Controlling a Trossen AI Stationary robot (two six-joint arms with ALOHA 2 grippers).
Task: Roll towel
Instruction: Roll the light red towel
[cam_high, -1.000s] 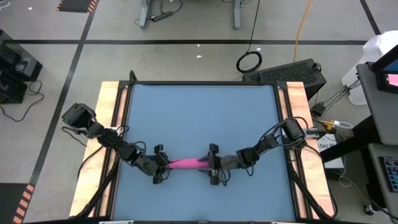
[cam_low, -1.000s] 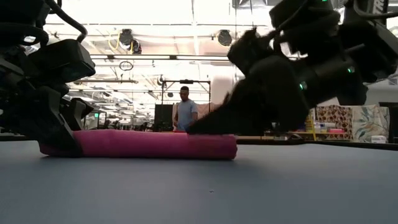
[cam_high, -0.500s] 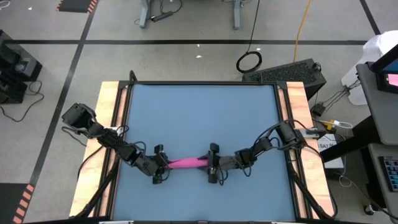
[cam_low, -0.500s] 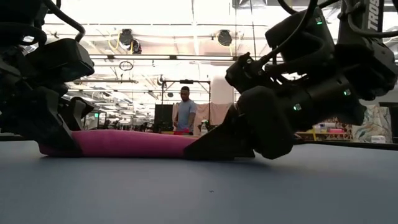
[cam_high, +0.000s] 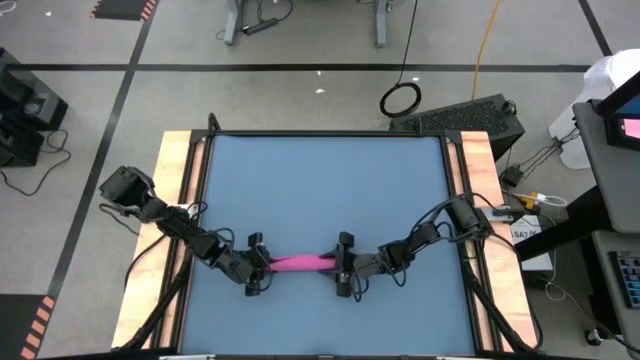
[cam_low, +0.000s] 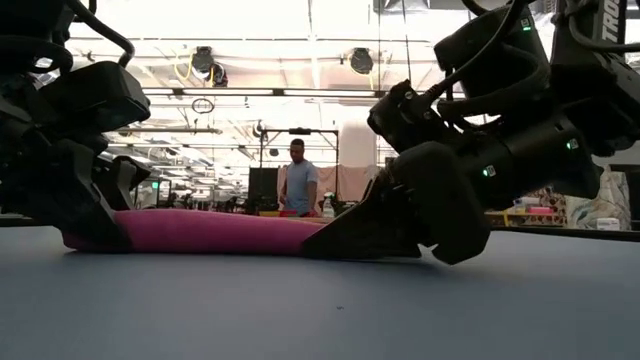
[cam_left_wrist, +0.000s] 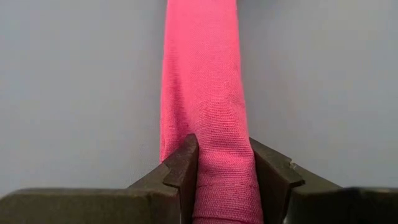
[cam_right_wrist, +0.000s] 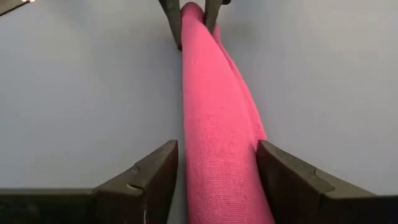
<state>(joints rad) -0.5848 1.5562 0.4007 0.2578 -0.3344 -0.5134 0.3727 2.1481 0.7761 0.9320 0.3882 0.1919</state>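
The magenta-pink towel (cam_high: 300, 263) lies on the blue table as a long narrow roll, running left to right (cam_low: 210, 232). My left gripper (cam_high: 260, 268) is shut on its left end (cam_left_wrist: 224, 168). My right gripper (cam_high: 343, 270) is open and low over the table, with one finger on each side of the roll's right end (cam_right_wrist: 217, 168). In the low view the right gripper (cam_low: 370, 235) hides that end. My left gripper's fingers also show at the roll's far end in the right wrist view (cam_right_wrist: 193, 15). My left gripper pinches the roll's left end (cam_left_wrist: 217, 149) between its two fingers, one on each long side. The fingers slant down from the table's left and point along the roll. The roll rests on the table. My right gripper straddles the right end; one finger (cam_right_wrist: 280, 168) lies close against the roll's side (cam_right_wrist: 255, 134), and I cannot tell whether it touches.
The blue tabletop (cam_high: 320, 190) has light wooden strips along its left (cam_high: 175, 200) and right (cam_high: 480, 180) edges. A person (cam_low: 297, 180) stands far behind the table in the room.
My right gripper has come down from above the roll's right end to table height and now stands around that end, covering it in the low view. The roll and my left gripper have stayed in place.
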